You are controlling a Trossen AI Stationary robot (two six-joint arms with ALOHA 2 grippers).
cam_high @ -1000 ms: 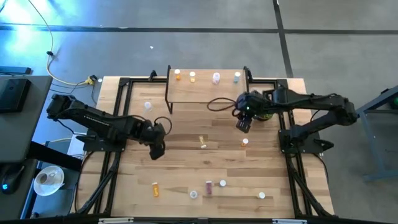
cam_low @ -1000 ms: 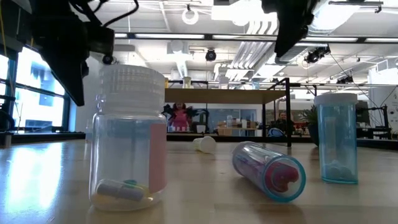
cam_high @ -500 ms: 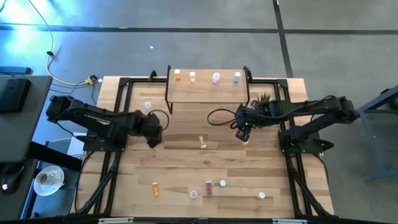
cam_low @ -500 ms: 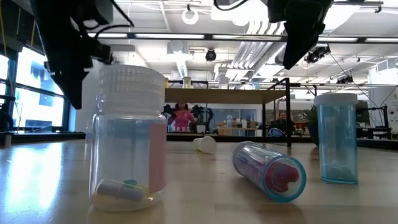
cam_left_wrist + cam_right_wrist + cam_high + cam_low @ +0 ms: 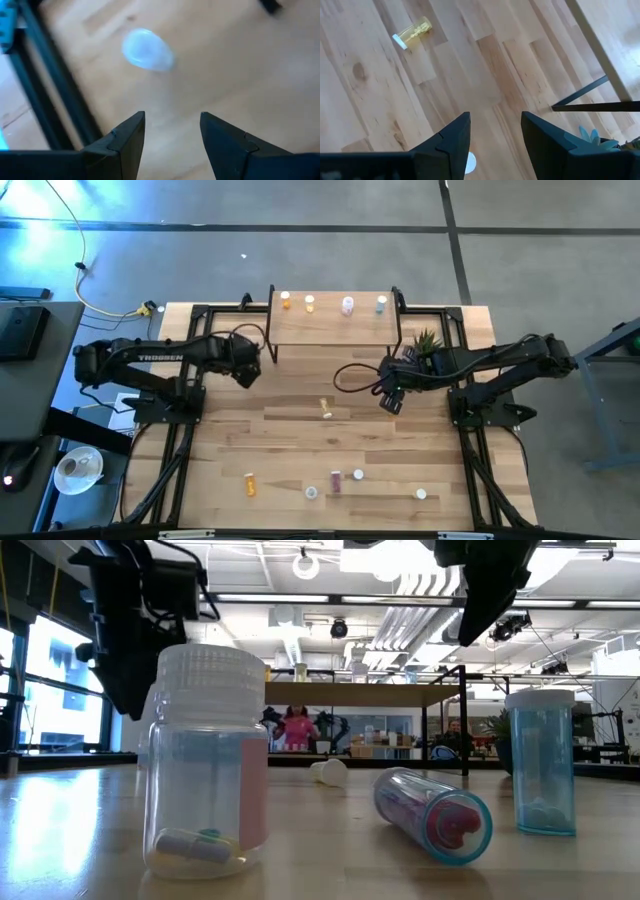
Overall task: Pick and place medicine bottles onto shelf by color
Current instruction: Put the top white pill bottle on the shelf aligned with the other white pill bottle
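Left gripper: the left gripper [image 5: 170,131] is held with its jaws parted and nothing between them, above the pale bluish-white bottle with a white cap [image 5: 147,48], which stands on the light wooden plank table [image 5: 290,435] just beside the black metal frame rail [image 5: 60,95].
Right gripper: the right gripper [image 5: 492,131] is spread and empty, poised over a white cap [image 5: 470,162] that shows between its fingers.
Shelf: the small riser with a light wooden top and thin black legs [image 5: 330,330] carries four bottles in a row along its far edge.
Step in hand: judged as both arms lining up for a pick.
Good practice, left: the pale bottle should be centred between the fingers before descent, with the rail kept clear.
Good practice, right: the jaws should close below the cap, on the bottle's body.
Loose stock: an amber bottle lying on its side [image 5: 412,31]; further bottles near the table's front edge.
Hard to make out: the left wrist view is blurred, so the pale bottle's outline is uncertain.
Cut off: the colour of the bottle under the right gripper cannot be told.
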